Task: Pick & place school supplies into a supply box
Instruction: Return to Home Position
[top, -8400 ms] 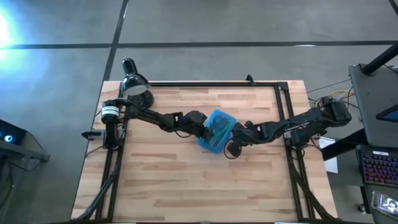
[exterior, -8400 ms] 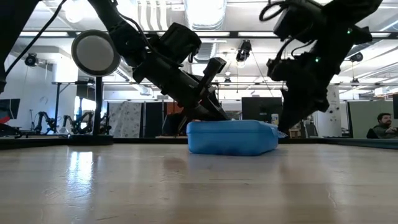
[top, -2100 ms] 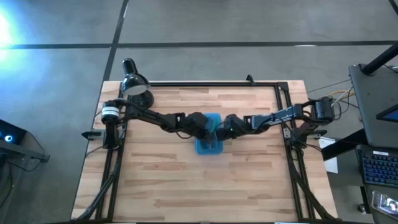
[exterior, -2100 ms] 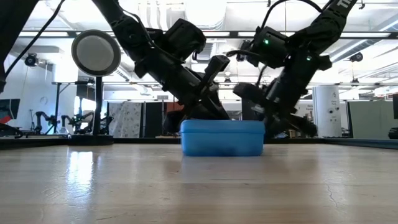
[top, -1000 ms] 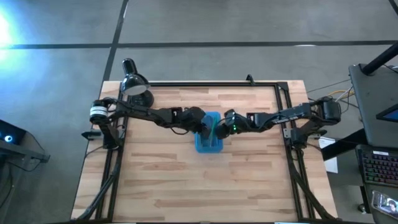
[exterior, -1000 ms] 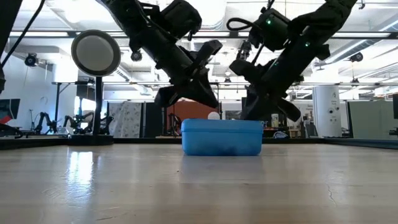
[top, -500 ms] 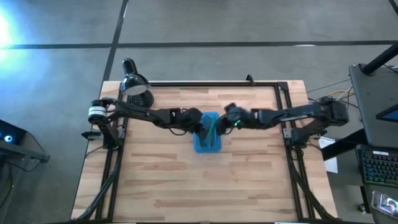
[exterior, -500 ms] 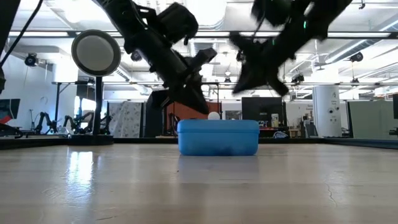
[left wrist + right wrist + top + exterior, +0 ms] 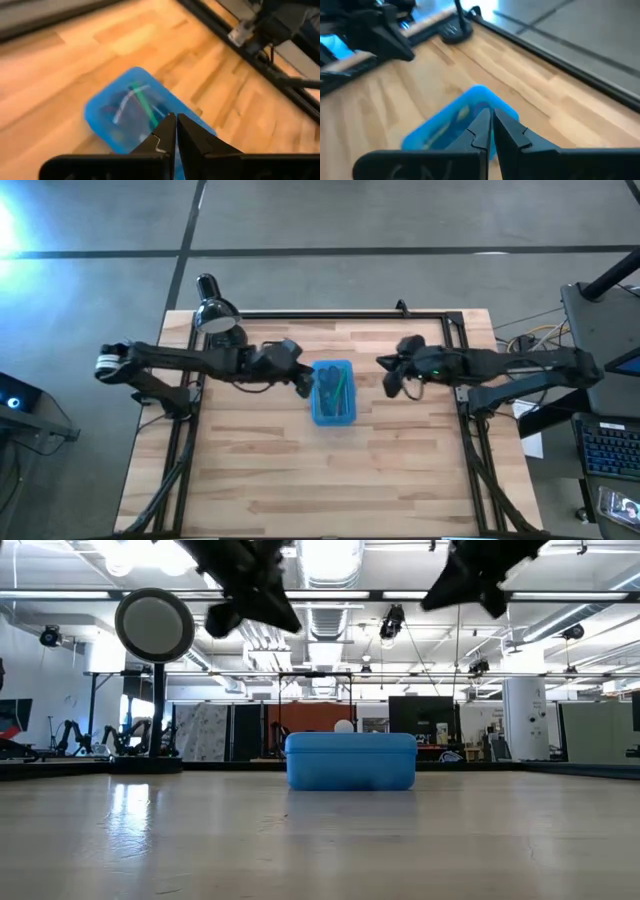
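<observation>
High view | supply box lid down, mid-table | left tool closed, empty | right tool closed, empty

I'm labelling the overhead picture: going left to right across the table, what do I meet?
Black desk lamp → left gripper, jaws shut → blue pencil case → right gripper, jaws shut.

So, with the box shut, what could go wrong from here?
The left end effector hangs closer to the box than the right end effector; a low sweep might nudge it. The left arm runs near the lamp and could clip it pulling back. The box may not be latched; it might spring open.
</observation>
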